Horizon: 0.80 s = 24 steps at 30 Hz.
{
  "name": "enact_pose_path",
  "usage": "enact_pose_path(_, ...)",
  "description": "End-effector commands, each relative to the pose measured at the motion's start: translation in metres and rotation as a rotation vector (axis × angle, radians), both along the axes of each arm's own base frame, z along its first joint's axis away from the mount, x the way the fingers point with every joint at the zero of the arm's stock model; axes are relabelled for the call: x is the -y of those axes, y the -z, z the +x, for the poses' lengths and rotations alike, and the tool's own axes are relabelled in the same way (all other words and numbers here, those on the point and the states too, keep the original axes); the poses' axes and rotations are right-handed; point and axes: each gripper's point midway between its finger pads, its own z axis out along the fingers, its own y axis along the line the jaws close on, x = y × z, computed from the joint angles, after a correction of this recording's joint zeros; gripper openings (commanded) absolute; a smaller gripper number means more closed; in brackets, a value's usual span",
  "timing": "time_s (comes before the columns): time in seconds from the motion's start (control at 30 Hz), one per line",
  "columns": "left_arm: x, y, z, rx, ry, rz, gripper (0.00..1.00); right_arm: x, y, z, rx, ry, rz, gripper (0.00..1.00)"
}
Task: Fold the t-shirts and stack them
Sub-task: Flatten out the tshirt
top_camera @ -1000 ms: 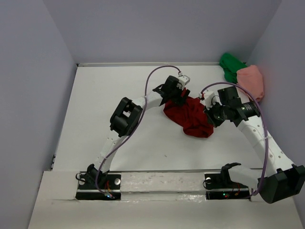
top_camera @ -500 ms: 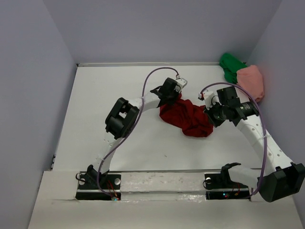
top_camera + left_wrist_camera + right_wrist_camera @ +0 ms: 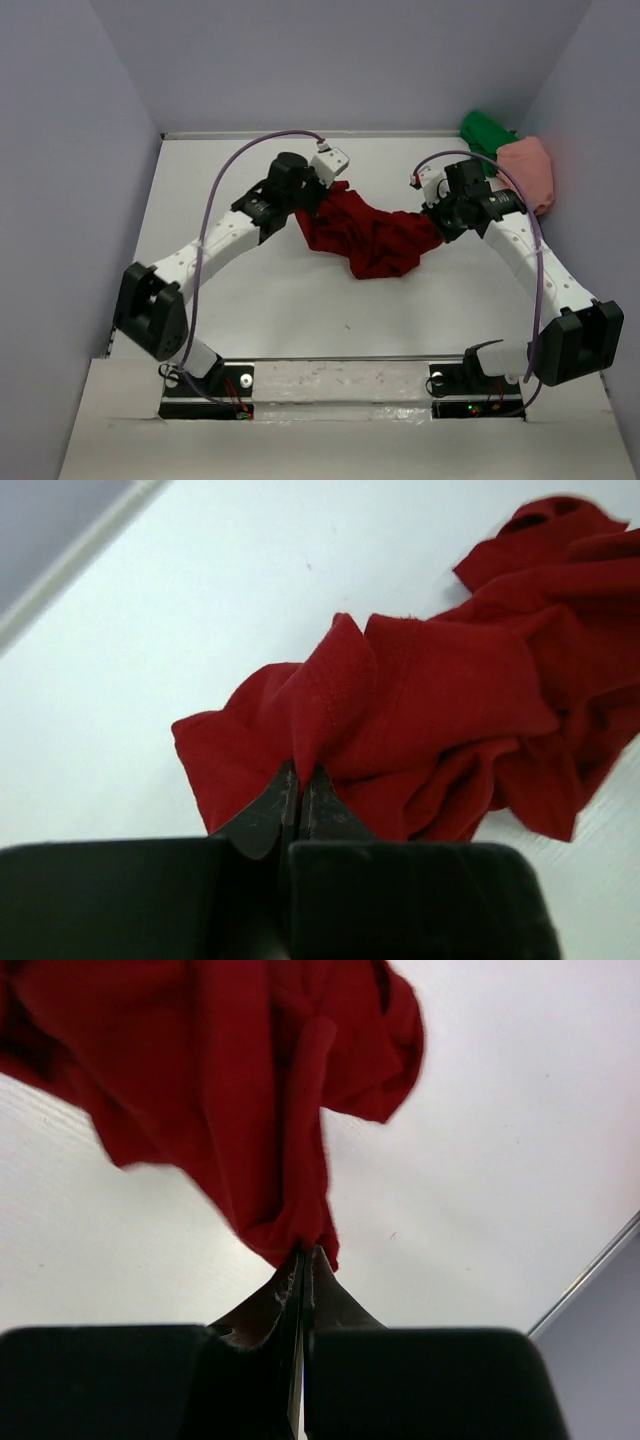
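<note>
The dark red t-shirt (image 3: 365, 236) hangs crumpled between my two grippers over the middle of the table. My left gripper (image 3: 318, 193) is shut on its left end, pinching a fold of cloth (image 3: 330, 695) between the fingertips. At the shirt's right end, my right gripper (image 3: 432, 215) is shut on another pinch of red fabric (image 3: 280, 1190). The shirt's middle sags down to the table. The bright green t-shirt (image 3: 486, 137) and the salmon pink t-shirt (image 3: 527, 170) lie bunched in the far right corner.
The white table (image 3: 220, 280) is enclosed by grey walls at the back and both sides. Both arm bases (image 3: 205, 380) sit on the near edge strip. Purple cables loop above each arm.
My left gripper has shut on the red shirt and pulled its end to the left and back. The right gripper moved slightly back. The shirt is stretched wider between them.
</note>
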Motion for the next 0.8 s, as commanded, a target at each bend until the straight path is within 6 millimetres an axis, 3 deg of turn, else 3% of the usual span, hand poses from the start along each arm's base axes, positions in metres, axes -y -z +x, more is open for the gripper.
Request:
enact_pose_path(0.0, -0.033, -0.04, -0.027, 0.096, 0.111, 0.003, 0.0, 0.001, -0.035, 0.027, 0.131, 0.021, 0.01, 0.0)
enact_pose_path(0.03, -0.042, -0.048, -0.043, 0.106, 0.163, 0.015, 0.0, 0.0, -0.038, 0.029, 0.138, 0.022, 0.014, 0.0)
enact_pose_path(0.1, -0.053, -0.039, -0.062, 0.089, 0.206, 0.039, 0.0, -0.001, -0.041, 0.03, 0.141, 0.023, 0.019, 0.0)
enact_pose_path(0.13, -0.059, -0.049, -0.076, 0.115, 0.24, 0.034, 0.0, -0.001, -0.041, 0.03, 0.142, 0.02, 0.023, 0.0)
enact_pose_path(0.17, -0.066, -0.033, -0.089, 0.092, 0.262, 0.068, 0.0, -0.002, -0.044, 0.032, 0.148, 0.024, 0.028, 0.0)
enact_pose_path(0.23, -0.075, -0.039, -0.113, 0.126, 0.319, 0.075, 0.0, -0.002, -0.046, 0.033, 0.154, 0.03, 0.029, 0.0)
enact_pose_path(0.27, -0.079, -0.029, -0.122, 0.106, 0.331, 0.086, 0.0, -0.002, -0.047, 0.034, 0.155, 0.034, 0.032, 0.0)
enact_pose_path(0.33, -0.088, -0.031, -0.135, 0.112, 0.362, 0.096, 0.0, 0.0, -0.046, 0.039, 0.16, 0.044, 0.019, 0.0)
enact_pose_path(0.4, -0.094, -0.028, -0.14, 0.112, 0.353, 0.09, 0.0, 0.0, -0.051, 0.046, 0.178, 0.055, 0.017, 0.0)
enact_pose_path(0.57, -0.104, -0.045, -0.152, 0.153, 0.344, 0.084, 0.0, 0.008, -0.057, 0.072, 0.203, 0.114, -0.042, 0.0)
enact_pose_path(0.77, -0.13, -0.067, -0.157, 0.24, 0.25, 0.128, 0.0, 0.008, -0.082, 0.097, 0.267, 0.132, -0.054, 0.0)
